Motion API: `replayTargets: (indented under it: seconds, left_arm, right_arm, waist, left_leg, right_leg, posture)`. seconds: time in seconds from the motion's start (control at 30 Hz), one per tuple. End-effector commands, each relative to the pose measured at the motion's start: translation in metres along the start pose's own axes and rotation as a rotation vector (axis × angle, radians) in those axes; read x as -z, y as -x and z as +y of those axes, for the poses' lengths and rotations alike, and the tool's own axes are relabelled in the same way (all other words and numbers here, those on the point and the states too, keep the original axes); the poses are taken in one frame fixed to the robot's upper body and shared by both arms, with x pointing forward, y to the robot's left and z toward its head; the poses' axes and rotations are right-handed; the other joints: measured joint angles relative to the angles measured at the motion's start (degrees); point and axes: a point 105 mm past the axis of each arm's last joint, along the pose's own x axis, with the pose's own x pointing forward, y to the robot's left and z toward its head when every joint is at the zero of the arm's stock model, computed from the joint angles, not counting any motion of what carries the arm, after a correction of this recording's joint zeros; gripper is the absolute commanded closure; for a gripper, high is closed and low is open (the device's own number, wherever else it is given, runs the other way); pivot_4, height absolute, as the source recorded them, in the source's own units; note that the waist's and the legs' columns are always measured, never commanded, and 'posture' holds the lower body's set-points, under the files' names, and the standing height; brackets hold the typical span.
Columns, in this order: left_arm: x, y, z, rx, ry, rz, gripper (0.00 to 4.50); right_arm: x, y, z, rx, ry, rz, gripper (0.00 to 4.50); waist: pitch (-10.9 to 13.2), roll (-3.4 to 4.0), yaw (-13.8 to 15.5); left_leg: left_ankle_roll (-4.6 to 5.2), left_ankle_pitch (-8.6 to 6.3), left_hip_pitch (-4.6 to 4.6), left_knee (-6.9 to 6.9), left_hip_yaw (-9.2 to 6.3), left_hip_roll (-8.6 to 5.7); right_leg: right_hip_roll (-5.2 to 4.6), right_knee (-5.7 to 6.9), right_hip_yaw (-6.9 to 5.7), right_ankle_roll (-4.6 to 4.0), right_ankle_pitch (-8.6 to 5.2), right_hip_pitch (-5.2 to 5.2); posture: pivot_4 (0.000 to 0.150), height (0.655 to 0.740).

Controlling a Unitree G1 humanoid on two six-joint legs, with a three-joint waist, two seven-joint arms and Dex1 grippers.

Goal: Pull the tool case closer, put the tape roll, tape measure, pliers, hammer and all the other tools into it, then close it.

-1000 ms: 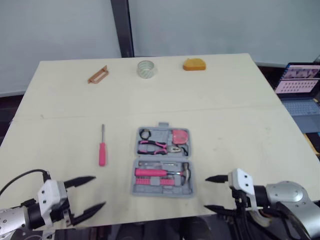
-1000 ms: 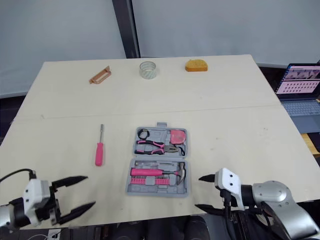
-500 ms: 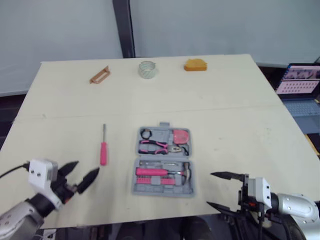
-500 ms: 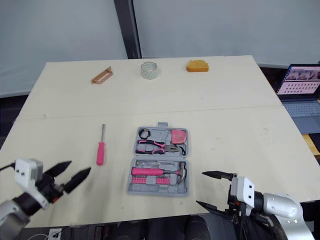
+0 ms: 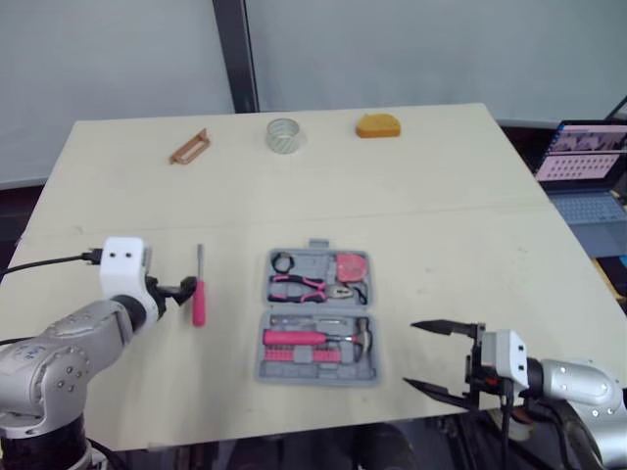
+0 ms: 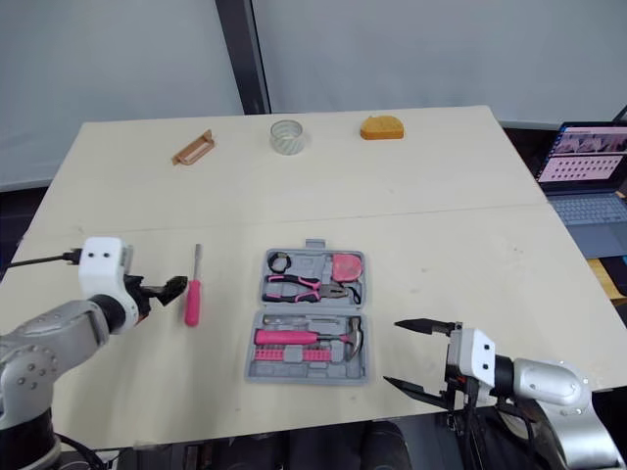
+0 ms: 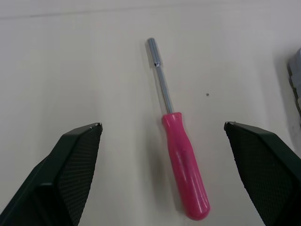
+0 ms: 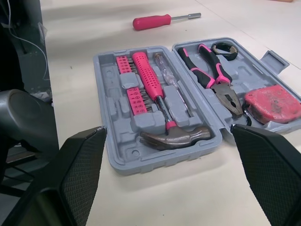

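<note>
Left gripper (image 6: 170,288) has come up from the near table edge. It now sits on the case's left, tips just beside the pink screwdriver (image 5: 199,302), on the screwdriver's side away from the case. Fingers spread wide; in the left wrist view the handle lies in the gap between them and neither finger touches it.

Right gripper (image 5: 413,354) has barely shifted. It hangs off the case's near right corner, near the case but apart from it, claw spread wide and holding nothing.

Tool case (image 8: 123,149) is in the same spot: open, lying flat on the table (image 5: 470,245), both halves up.
- Hammer (image 8: 155,89) is seated in the half nearer the robot, next to a row of pink bits (image 8: 129,80).
- Pliers (image 8: 211,66) and pink tape measure (image 8: 275,101) are in the half farther from the robot.

Screwdriver lies left of the case, apart from it, shaft pointing away from the robot.

Clear tape roll (image 5: 282,134) stands well beyond the case, near the far table edge. An orange object (image 5: 378,125) is to the roll's right and a brown handle-shaped piece (image 5: 191,147) to its left. An open laptop (image 5: 583,166) sits well off to the case's right, past the table edge.
</note>
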Motion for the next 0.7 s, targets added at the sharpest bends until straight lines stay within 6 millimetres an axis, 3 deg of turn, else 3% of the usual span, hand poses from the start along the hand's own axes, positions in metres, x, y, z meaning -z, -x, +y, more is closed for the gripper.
replayTargets:
  seconds: [0.03, 0.23, 0.7]
  left_arm:
    - [0.002, -0.007, -0.004, -0.034, -0.003, 0.013, 0.0]
    - [0.004, -0.022, -0.016, -0.033, 0.019, 0.03, 0.0]
    - [0.012, -0.049, -0.012, -0.061, 0.052, 0.084, 0.0]
  right_arm:
    - [-0.01, 0.001, -0.003, 0.01, 0.033, -0.011, 0.03]
    - [-0.013, 0.001, -0.004, 0.015, 0.037, -0.004, 0.03]
    - [-0.017, 0.0, -0.005, 0.052, 0.036, 0.004, 0.03]
  waist:
    - [0.0, 0.0, 0.03]
    - [0.0, -0.03, 0.14]
    - [0.0, -0.03, 0.21]
  left_leg:
    - [0.0, 0.0, -0.01, 0.01, 0.0, 0.0]
    - [0.0, 0.0, -0.01, 0.03, 0.0, 0.0]
    - [0.0, 0.0, -0.01, 0.06, 0.01, 0.0]
  right_leg:
    - [0.0, 0.01, 0.0, 0.0, 0.0, -0.01]
    - [0.0, 0.02, 0.0, 0.0, 0.0, 0.0]
    - [0.0, 0.06, 0.0, 0.01, 0.0, -0.01]
  posture:
    - [0.15, 0.74]
    - [0.15, 0.74]
    - [0.15, 0.74]
